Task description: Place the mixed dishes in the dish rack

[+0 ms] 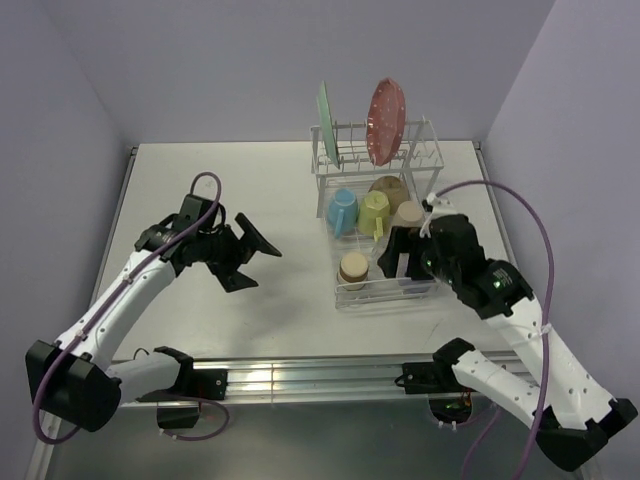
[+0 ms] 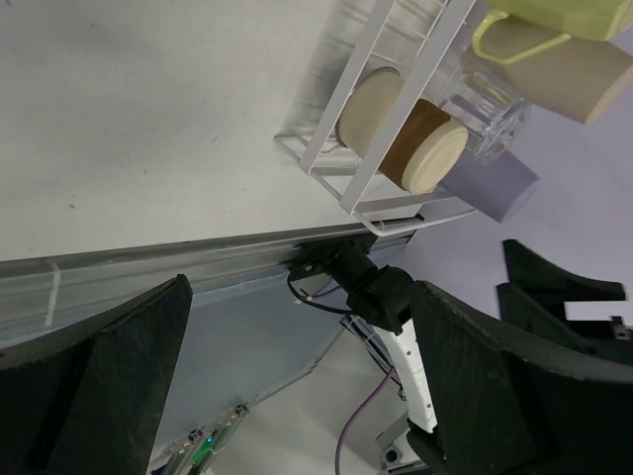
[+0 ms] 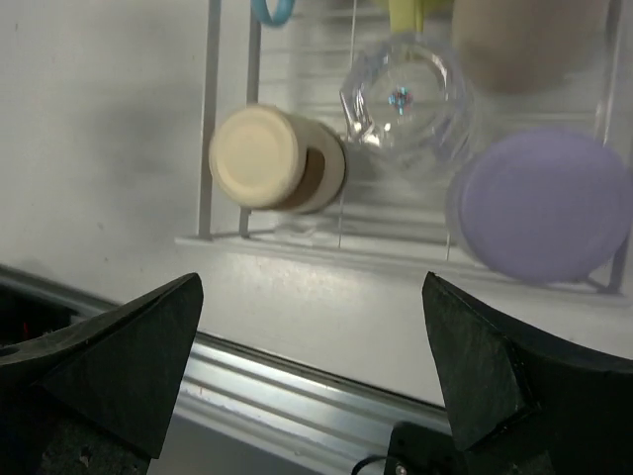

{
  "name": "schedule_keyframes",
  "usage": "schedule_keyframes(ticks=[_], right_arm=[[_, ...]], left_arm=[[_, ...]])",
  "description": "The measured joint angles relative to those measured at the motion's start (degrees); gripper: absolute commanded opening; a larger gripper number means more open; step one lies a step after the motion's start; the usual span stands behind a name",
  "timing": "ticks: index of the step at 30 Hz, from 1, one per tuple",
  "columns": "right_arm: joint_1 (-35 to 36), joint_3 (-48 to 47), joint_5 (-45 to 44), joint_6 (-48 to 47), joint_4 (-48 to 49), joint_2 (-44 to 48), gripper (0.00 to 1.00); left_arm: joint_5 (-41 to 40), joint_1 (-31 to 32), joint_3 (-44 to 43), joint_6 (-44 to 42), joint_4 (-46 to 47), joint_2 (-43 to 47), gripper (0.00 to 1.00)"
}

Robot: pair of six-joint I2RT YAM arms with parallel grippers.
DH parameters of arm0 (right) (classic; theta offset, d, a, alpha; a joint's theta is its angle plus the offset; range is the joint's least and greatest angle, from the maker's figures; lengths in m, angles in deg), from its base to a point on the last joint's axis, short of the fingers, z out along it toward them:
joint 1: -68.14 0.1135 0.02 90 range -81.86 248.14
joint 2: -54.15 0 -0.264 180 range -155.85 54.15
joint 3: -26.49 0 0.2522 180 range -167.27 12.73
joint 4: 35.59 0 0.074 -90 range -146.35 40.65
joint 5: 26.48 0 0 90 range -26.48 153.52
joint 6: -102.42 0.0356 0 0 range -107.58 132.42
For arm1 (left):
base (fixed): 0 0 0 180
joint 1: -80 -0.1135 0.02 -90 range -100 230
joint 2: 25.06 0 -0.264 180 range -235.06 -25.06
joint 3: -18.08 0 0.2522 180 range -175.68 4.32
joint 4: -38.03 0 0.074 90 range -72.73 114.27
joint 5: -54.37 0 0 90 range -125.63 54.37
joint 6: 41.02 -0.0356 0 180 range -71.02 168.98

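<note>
Both jaws released, empty: my left gripper (image 1: 262,266) at 9 o'clock of the dish rack (image 1: 385,293), right gripper (image 1: 402,262) over its 5 o'clock corner. Mint-green plate (image 1: 325,120), pink plate (image 1: 387,120) upright in prongs at 12; tan cup (image 1: 353,268), clear glass (image 3: 410,99), lavender cup (image 3: 544,208) in basket. No dish seen outside, loading looks about done

No text, label, brand or number can be read anywhere.

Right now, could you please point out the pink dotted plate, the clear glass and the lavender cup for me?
pink dotted plate (image 1: 387,122), top external view, middle of its face.
clear glass (image 3: 407,99), right wrist view, centre of its round end.
lavender cup (image 3: 542,203), right wrist view, middle of its flat round end.
</note>
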Motion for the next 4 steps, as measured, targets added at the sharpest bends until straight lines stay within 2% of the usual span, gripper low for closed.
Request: schedule_keyframes(ticks=[4], right_arm=[[0.00,6.36,3.34,2.82,-0.66,5.42,1.00]], left_arm=[[-0.90,2.36,0.13,1.84,1.46,-1.29,0.99]])
